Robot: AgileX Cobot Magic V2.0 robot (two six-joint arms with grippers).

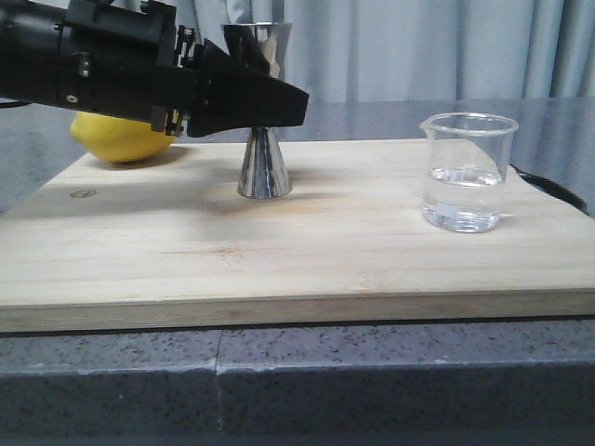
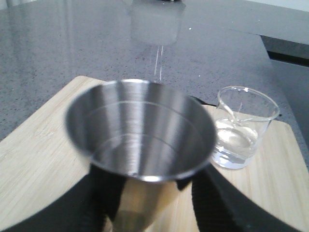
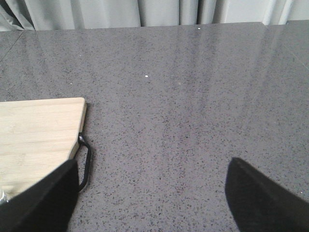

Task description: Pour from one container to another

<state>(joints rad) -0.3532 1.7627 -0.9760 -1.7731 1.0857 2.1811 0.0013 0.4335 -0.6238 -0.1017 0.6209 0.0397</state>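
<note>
The steel jigger point(image 1: 263, 167) stands upright on the wooden board point(image 1: 279, 260), a little left of centre. My left gripper point(image 1: 279, 102) reaches in from the left at its upper cone, one black finger in front of it. In the left wrist view the jigger's cup point(image 2: 140, 130) looks empty and fills the space between the fingers point(image 2: 217, 203). A strip of board shows between the cone and one finger, so the gripper point(image 2: 154, 193) is open. The glass beaker point(image 1: 468, 177) point(image 2: 244, 125) holds clear liquid at the board's right. My right gripper point(image 3: 152, 188) hangs open over bare countertop.
A yellow lemon point(image 1: 116, 139) lies at the board's back left, behind my left arm. A black cord loop point(image 3: 86, 164) hangs off the board's corner point(image 3: 34, 125). Grey speckled countertop surrounds the board, with curtains behind.
</note>
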